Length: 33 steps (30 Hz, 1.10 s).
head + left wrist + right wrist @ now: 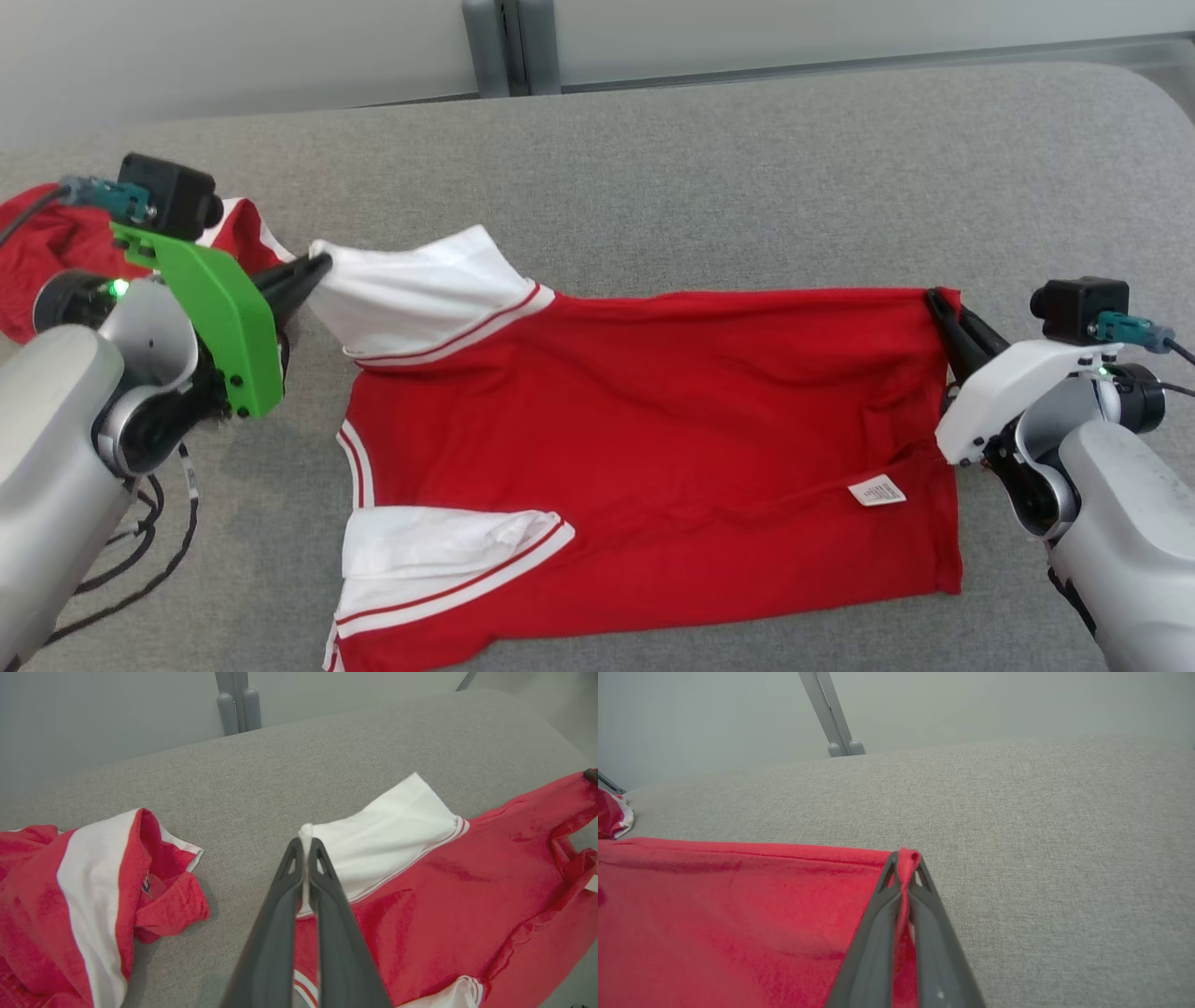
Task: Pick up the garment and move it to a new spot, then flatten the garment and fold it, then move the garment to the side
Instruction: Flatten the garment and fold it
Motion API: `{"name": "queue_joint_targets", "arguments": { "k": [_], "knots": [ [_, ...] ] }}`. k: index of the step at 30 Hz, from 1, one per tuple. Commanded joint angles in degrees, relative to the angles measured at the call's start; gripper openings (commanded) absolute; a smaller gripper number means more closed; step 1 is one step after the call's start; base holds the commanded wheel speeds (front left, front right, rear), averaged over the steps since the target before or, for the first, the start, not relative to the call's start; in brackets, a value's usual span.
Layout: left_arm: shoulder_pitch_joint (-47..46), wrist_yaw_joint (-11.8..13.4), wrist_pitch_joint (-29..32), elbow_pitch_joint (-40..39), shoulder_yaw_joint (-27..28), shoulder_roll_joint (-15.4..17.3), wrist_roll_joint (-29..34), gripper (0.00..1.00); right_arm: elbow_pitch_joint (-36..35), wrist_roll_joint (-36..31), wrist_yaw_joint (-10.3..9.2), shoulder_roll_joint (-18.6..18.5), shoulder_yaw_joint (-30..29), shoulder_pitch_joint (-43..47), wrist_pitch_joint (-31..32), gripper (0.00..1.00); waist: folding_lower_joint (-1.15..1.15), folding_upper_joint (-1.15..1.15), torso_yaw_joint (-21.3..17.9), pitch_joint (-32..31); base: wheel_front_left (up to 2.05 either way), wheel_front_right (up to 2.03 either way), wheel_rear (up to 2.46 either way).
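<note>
The left gripper (317,266) clamps the red garment (653,401) by a white sleeve (420,289). The right gripper (936,303) clamps its opposite corner.

Seemingly a lab: grey cloth-covered table (747,168), bare pale wall (233,47).

Bright, even, diffuse light; shadows faint and soft. Head view sharp; wrist views soft with wide-angle bowing.

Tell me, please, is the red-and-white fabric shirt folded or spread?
Partly folded: red-and-white shirt has its near sleeve folded in, far side lifted, gripped by left hand and right hand.
</note>
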Motion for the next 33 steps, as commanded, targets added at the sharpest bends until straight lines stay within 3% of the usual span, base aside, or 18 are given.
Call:
{"name": "queue_joint_targets", "arguments": {
  "k": [1, 7, 16, 24, 33],
  "knots": [
    [2.07, 0.17, 0.95, -1.51, -0.15, 1.53, -1.37, 0.0, 0.16, 0.85, -0.08, -0.77, 0.56, 1.11, -0.38, 0.0, 0.0, 0.0, 1.29, -2.21, 0.0, 0.0, 0.0],
    [7.88, 0.6, 6.99, -9.74, -1.38, 6.28, -7.08, 0.0, 0.79, 2.76, -0.08, -2.89, 3.64, 2.04, 0.62, 0.0, 0.0, 0.0, 1.87, -3.4, 0.0, 0.0, 0.0],
    [13.13, 3.62, 14.91, -19.71, -3.37, 10.14, -13.38, 0.0, 0.39, 5.77, -0.08, -6.61, 10.11, 0.33, 6.15, 0.0, 0.0, 0.0, 2.28, -2.98, 0.0, 0.0, 0.0],
    [15.53, 5.89, 19.16, -22.95, -4.8, 11.4, -16.76, 0.0, -5.53, 12.04, -0.08, -12.98, 16.56, -0.64, 15.71, 0.0, 0.0, 0.0, 2.2, -1.8, 0.0, 0.0, 0.0],
    [17.11, 6.38, 20.59, -21.88, -5.6, 10.47, -18.7, 0.0, -9.97, 16.48, -0.08, -18.04, 22.41, -2.68, 25.28, 0.0, 0.0, 0.0, 1.66, -0.41, 0.0, 0.0, 0.0]
  ]
}}
